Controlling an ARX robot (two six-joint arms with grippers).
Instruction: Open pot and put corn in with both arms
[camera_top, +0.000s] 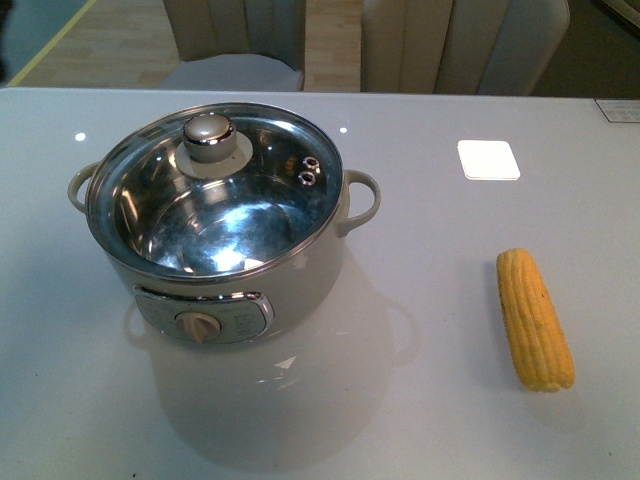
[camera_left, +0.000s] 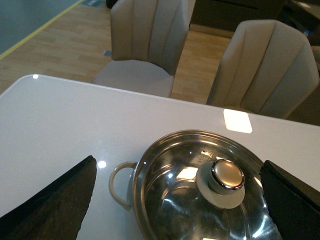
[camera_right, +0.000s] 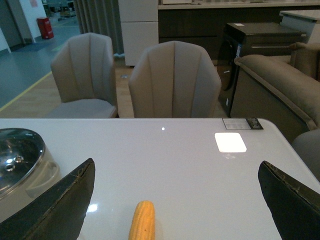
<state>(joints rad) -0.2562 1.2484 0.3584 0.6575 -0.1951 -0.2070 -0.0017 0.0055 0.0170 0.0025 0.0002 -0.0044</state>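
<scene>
The cream-white pot (camera_top: 300, 285) stands at the table's left with its glass lid (camera_top: 215, 195) on, lid knob (camera_top: 208, 135) at the top. A yellow corn cob (camera_top: 534, 318) lies on the table to the right. Only a blurred bit of my left arm shows in the front view, at the top left edge. In the left wrist view my left gripper (camera_left: 182, 192) is open, still short of the pot (camera_left: 122, 182), its fingers (camera_left: 55, 202) spread. In the right wrist view my right gripper (camera_right: 175, 200) is open, with the corn on the table well below the fingers (camera_right: 55, 207), untouched.
A bright square of reflected light (camera_top: 488, 159) lies on the table beyond the corn. Padded chairs (camera_top: 240, 40) stand behind the far table edge. A small card (camera_right: 242, 123) rests at the far right corner. A sofa (camera_right: 280, 85) sits beyond the table's right side.
</scene>
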